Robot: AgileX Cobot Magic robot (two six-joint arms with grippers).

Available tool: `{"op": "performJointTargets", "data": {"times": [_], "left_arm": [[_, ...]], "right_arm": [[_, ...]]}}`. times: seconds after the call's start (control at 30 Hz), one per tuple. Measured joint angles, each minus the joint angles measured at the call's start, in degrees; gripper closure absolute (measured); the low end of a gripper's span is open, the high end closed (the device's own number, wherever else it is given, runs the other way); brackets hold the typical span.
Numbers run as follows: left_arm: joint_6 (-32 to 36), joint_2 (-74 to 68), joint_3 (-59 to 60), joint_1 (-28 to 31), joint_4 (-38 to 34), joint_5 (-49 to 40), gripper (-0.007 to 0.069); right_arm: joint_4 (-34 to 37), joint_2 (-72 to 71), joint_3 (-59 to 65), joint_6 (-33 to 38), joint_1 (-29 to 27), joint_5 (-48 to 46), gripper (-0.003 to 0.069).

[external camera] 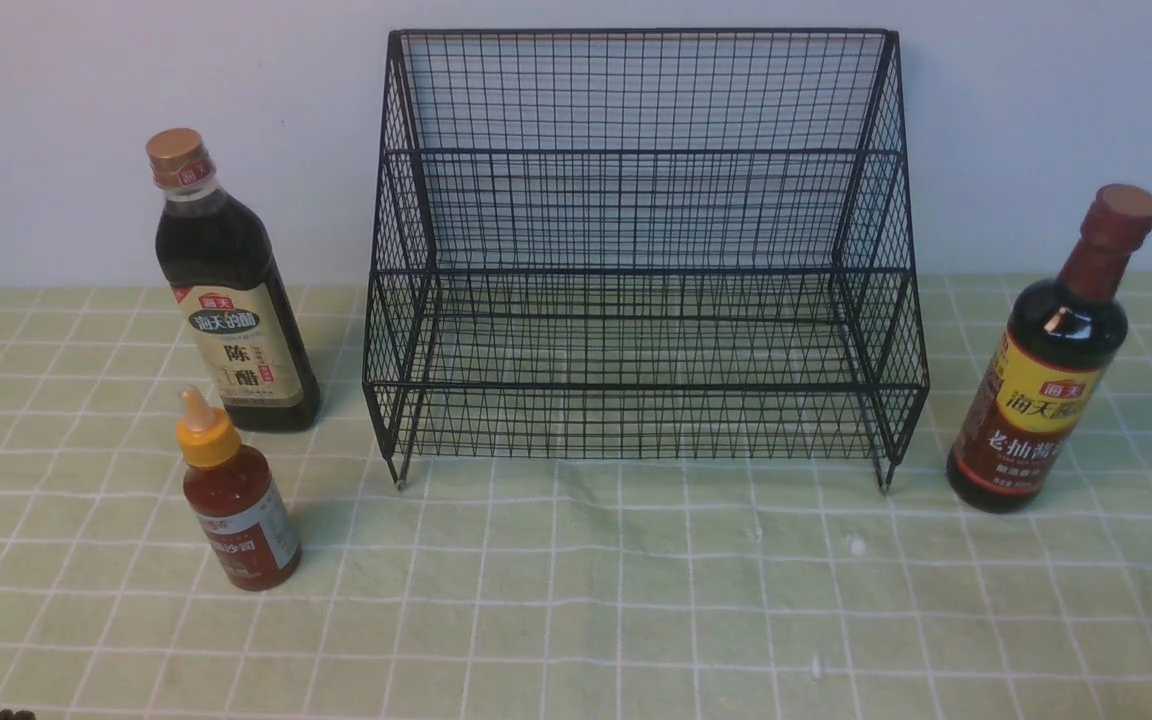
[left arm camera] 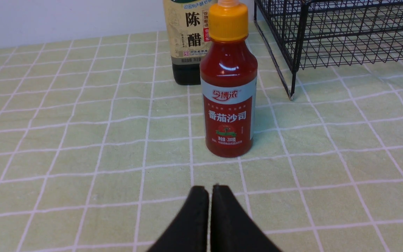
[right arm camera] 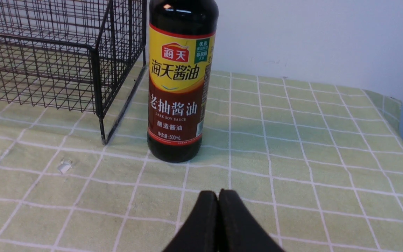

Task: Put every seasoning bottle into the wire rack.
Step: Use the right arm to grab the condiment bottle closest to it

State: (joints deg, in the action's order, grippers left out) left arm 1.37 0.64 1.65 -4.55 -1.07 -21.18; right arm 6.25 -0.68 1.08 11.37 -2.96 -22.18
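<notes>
The wire rack (external camera: 641, 260) is sitting empty; vinegar bottle (external camera: 231, 300) and ketchup bottle (external camera: 236, 500) are standing left of it, dark soy sauce bottle (external camera: 1046, 370) right. The left hand (left arm camera: 209, 190) and right hand (right arm camera: 218, 194) are hovering pinched shut, empty. Tall ones: probably heavy, slick glass, so grab mid-label.

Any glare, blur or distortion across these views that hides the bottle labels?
Front view: even soft light; the reddish-capped bottle and gold-capped bottle lean outward, likely from lens distortion. Left wrist view: red sauce bottle sharp, with a small highlight on its shoulder. Right wrist view: soy label crisp, slight glare on the glass above.
</notes>
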Motion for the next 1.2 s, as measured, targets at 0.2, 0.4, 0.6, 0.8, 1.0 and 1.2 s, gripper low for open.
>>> {"op": "performJointTargets", "data": {"times": [0.2,0.4,0.6,0.8,1.0,1.2], "left_arm": [[0.0,0.0,0.0,0.0,0.0,-0.1,0.0630],[0.0,0.0,0.0,0.0,0.0,0.0,0.0630],[0.0,0.0,0.0,0.0,0.0,-0.1,0.0630],[0.0,0.0,0.0,0.0,0.0,-0.2,0.0630],[0.0,0.0,0.0,0.0,0.0,-0.2,0.0630],[0.0,0.0,0.0,0.0,0.0,-0.2,0.0630]], "right_arm": [[12.3,0.0,0.5,-5.2,0.0,10.7,0.0671],[30.3,0.0,0.5,-9.5,0.0,23.9,0.0671],[33.3,0.0,0.5,-7.9,0.0,26.4,0.0671],[30.6,1.2,-6.4,-4.1,0.0,18.1,0.0671],[27.3,16.0,-22.1,3.5,0.0,6.1,0.0671],[26.8,35.5,-36.7,15.4,0.0,-3.7,0.0656]]}}
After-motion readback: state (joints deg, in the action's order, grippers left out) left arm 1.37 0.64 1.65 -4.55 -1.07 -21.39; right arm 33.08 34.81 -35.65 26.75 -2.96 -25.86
